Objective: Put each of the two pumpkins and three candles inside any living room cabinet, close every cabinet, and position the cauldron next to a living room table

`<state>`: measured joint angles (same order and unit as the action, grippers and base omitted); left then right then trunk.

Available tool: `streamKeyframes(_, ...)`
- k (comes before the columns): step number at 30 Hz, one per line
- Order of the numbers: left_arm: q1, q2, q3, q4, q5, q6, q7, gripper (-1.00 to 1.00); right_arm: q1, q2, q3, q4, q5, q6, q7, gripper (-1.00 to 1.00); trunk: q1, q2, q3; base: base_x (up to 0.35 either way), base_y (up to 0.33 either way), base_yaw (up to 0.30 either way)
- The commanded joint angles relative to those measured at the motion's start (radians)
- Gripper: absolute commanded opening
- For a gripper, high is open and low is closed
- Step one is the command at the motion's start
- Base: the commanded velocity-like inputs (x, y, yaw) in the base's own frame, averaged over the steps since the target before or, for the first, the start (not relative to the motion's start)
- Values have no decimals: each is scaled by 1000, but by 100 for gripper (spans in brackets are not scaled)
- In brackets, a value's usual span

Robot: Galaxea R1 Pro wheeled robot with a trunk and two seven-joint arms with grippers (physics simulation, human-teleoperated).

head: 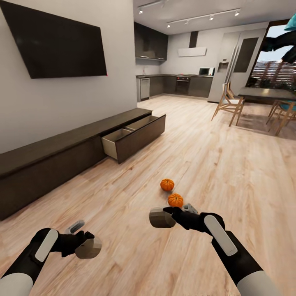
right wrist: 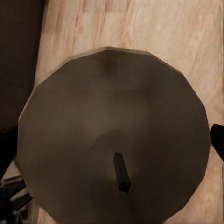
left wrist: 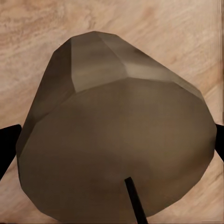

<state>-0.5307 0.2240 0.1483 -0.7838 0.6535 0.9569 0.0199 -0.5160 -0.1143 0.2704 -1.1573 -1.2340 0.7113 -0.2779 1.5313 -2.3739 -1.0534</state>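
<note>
Two orange pumpkins sit on the wood floor, one (head: 167,184) farther and one (head: 175,200) just beyond my right hand. My left gripper (head: 85,242) is shut on a grey-beige candle (head: 89,248), whose wick end fills the left wrist view (left wrist: 116,154). My right gripper (head: 168,213) is shut on a second candle (head: 161,218), its flat top and dark wick close in the right wrist view (right wrist: 112,140). The dark brown cabinet (head: 61,156) runs along the left wall; its far drawer (head: 133,137) stands pulled open, pale inside. A third candle is out of view.
A black TV (head: 55,43) hangs above the cabinet. A dining table (head: 267,93) with wooden chairs (head: 228,102) stands at the right rear, and dark kitchen cupboards (head: 181,84) line the back wall. Open floor lies between me and the drawer.
</note>
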Motion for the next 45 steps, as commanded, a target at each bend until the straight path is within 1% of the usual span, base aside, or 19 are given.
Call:
streamKeyframes(1,0,0,2,-1,5,5,2,-100,-1,-1,3,-1,-13,-4,-11,-100,-4,7,2,0,0,-275)
streamKeyframes(4,0,0,2,-2,5,5,2,-100,-1,1,4,-2,-9,-33,-24,-100,-16,28,11,0,0,-275)
streamKeyframes(6,0,0,2,-2,5,5,2,-100,-1,2,4,-4,7,-38,-39,-100,-23,42,16,0,0,-274)
streamKeyframes(9,0,0,2,-2,4,7,2,-100,-1,5,4,-11,66,-42,-127,-100,-35,63,24,0,0,-271)
streamKeyframes(10,0,0,2,-2,4,8,2,-100,-1,5,4,-12,85,-42,-164,-100,-39,70,26,0,0,-268)
streamKeyframes(11,0,0,2,-2,3,9,2,-100,-1,5,6,-15,113,-43,-220,-100,-42,77,29,0,0,-264)
streamKeyframes(12,0,0,2,-2,3,9,2,-100,-1,5,6,-16,130,-43,-255,-100,-46,84,31,0,0,-262)
streamKeyframes(13,0,0,2,-2,2,9,2,-100,-1,6,7,-17,158,-45,-303,-100,-50,91,34,0,0,-261)
streamKeyframes(15,0,0,1,-2,1,9,2,-100,-1,7,9,-17,198,-69,-361,-100,-58,105,39,0,0,-260)
streamKeyframes(17,0,0,1,-2,0,9,2,-100,-1,7,10,-18,213,-90,-391,-100,-65,119,44,0,0,-260)
streamKeyframes(19,0,0,1,-2,-2,9,3,-100,-1,7,11,-18,219,-99,-414,-100,-73,133,49,0,0,-259)
streamKeyframes(22,0,0,-1,-3,-5,9,3,-100,-1,7,10,-17,223,-105,-432,-100,-85,154,57,0,0,-259)
streamKeyframes(25,0,0,-3,-3,-6,9,3,-100,-1,7,10,-17,224,-106,-434,-100,-96,175,64,0,0,-259)
streamKeyframes(38,0,-3,-10,-3,-6,10,3,-100,-1,7,9,-15,224,-108,-433,-100,-146,266,100,0,0,-267)
streamKeyframes(45,0,-5,-26,-4,-6,10,3,-100,-1,4,6,-18,223,-110,-420,-100,-173,315,122,0,0,-122)
